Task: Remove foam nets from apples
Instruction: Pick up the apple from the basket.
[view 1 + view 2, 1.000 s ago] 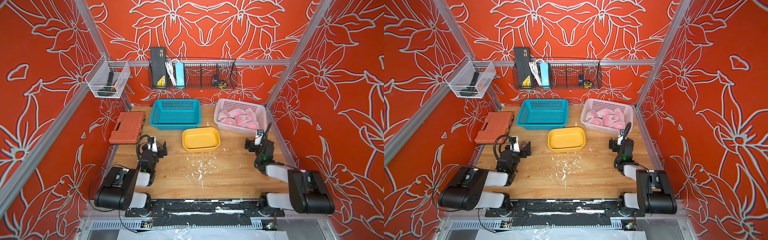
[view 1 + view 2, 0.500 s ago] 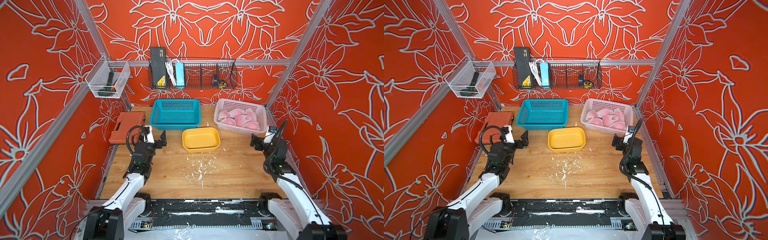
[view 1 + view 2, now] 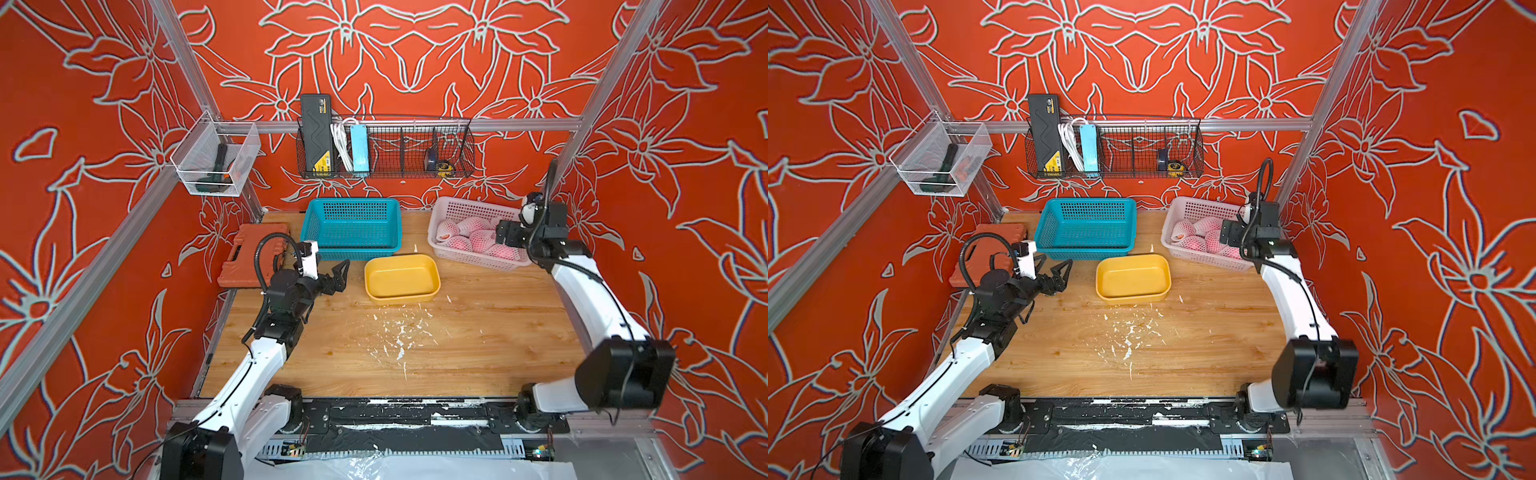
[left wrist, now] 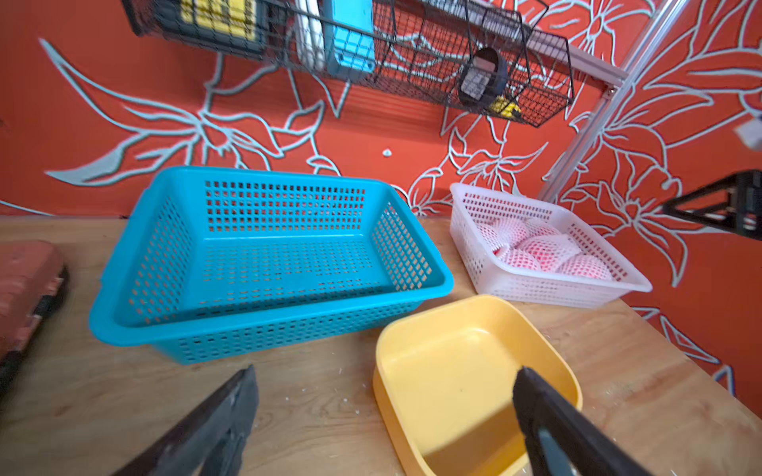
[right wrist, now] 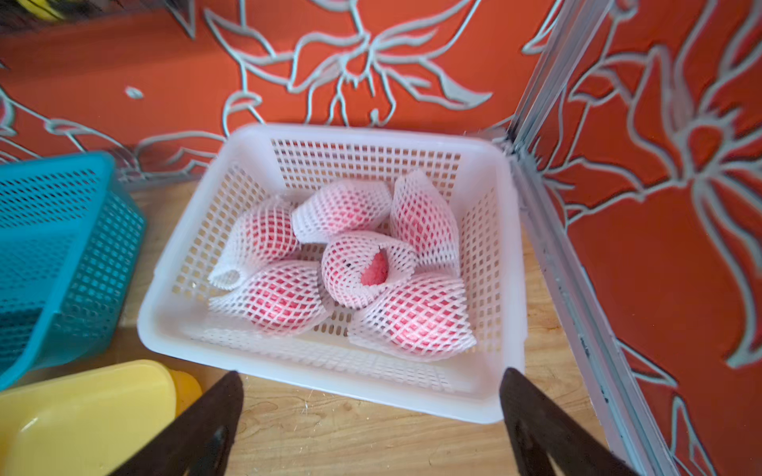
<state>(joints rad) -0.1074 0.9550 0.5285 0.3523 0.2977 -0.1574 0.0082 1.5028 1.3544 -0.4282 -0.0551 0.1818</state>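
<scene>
Lying together in the white basket (image 5: 363, 132) at the desk's (image 3: 457, 345) far right corner, six apples (image 5: 376, 268) are seen wrapped in foam nets (image 5: 284, 296). The right gripper (image 5: 371, 373) is held wide open and empty just by that basket; the left gripper (image 4: 385, 371), likewise open and empty, is held beside the yellow tray (image 4: 453, 371).

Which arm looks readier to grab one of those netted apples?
Right. The right gripper, open, hangs right at the white basket of netted apples. The left gripper, also open, is away by the blue basket.
</scene>
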